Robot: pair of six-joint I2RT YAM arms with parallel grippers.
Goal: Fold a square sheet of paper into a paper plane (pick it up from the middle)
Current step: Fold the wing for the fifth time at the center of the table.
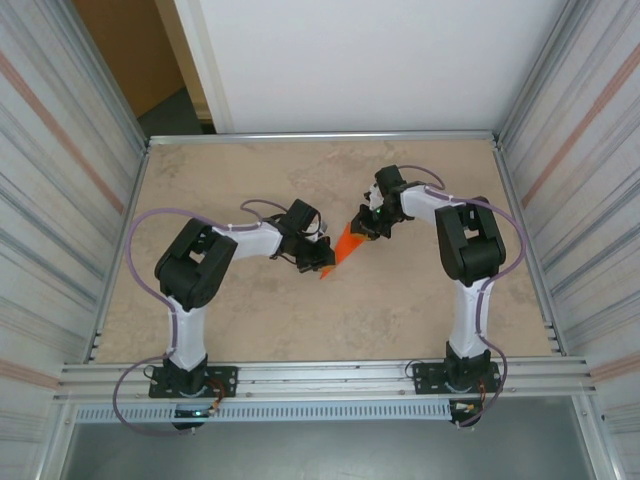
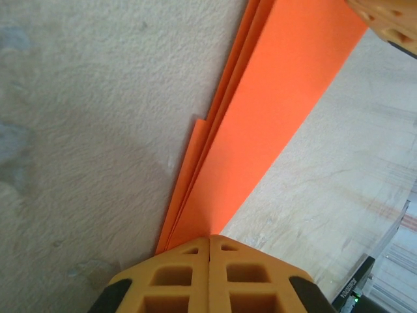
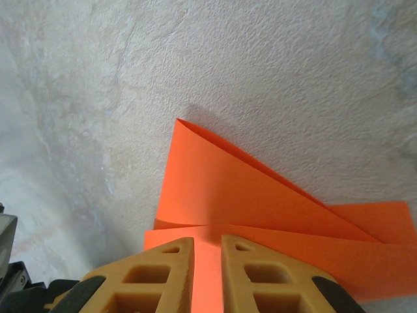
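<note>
The orange sheet of paper (image 1: 347, 243) is folded into a narrow, layered, pointed shape and sits at the table's middle between the two arms. My left gripper (image 1: 322, 262) is at its near-left end. In the left wrist view its jaws (image 2: 210, 238) are pressed together on the paper (image 2: 280, 98), which runs away from the tips in several stacked layers. My right gripper (image 1: 366, 228) is at the far-right end. In the right wrist view its fingers (image 3: 207, 242) stand narrowly apart, with the paper (image 3: 221, 189) showing through the gap and a flap lifting beyond them.
The beige stone-patterned table (image 1: 250, 190) is walled by pale striped sheets left and right, and a rail (image 1: 320, 375) carrying both arm bases runs along its near edge. The other gripper's yellow fingertip (image 2: 391, 19) shows at the top right of the left wrist view.
</note>
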